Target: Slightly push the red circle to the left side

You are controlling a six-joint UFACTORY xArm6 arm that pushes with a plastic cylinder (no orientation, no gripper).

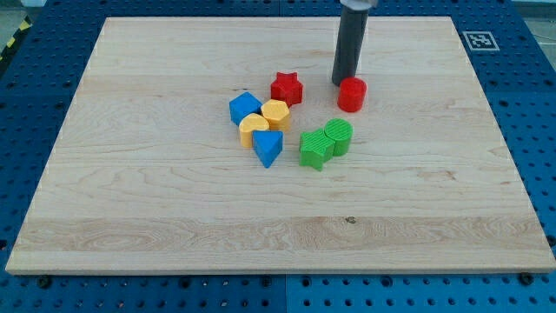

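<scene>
The red circle (pixel 352 94) stands on the wooden board right of centre, towards the view's top. My tip (pixel 341 83) is at the end of the dark rod, touching or almost touching the red circle's upper left edge. A red star (pixel 286 89) lies to the left of the circle, with a gap between them.
A cluster sits left of centre: a blue cube (pixel 245 108), a yellow hexagon (pixel 275 114), a yellow heart-like block (pixel 253 129) and a blue triangle (pixel 268 148). A green star (pixel 314 149) and a green circle (pixel 339 136) lie below the red circle. The wooden board (pixel 130 209) ends at blue pegboard.
</scene>
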